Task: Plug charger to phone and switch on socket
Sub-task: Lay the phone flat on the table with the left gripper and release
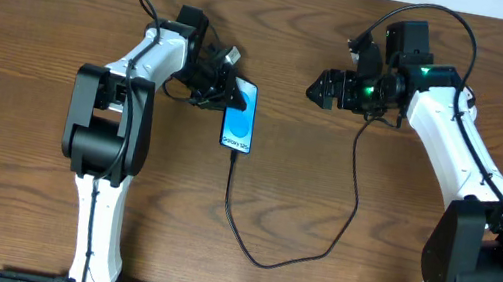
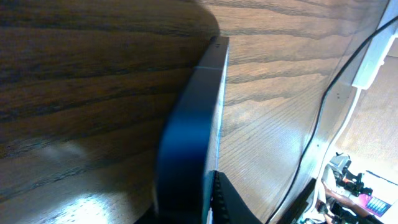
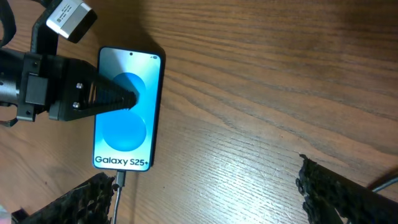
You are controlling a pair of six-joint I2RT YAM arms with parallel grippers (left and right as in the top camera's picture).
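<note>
Plainly, the right wrist view lets the writing be read: "Galaxy S25+" in black along the bottom of the phone [image 3: 127, 134], under two round blue shapes. From overhead it is small but can still be read. That view also shows one of the left fingers [image 3: 109, 98] lying across the screen, its tip near the middle. The left fingers have the phone between them. The right fingers [image 3: 333, 193] stand wide apart, holding nothing, above the bench [image 3: 261, 106]. Overhead alone shows the whole charger [image 1: 227, 193]: its tip sits in the phone's bottom edge, and the cable loops across the bench toward the right arm. The left wrist view gives just the phone's edge, close and blurred.
</note>
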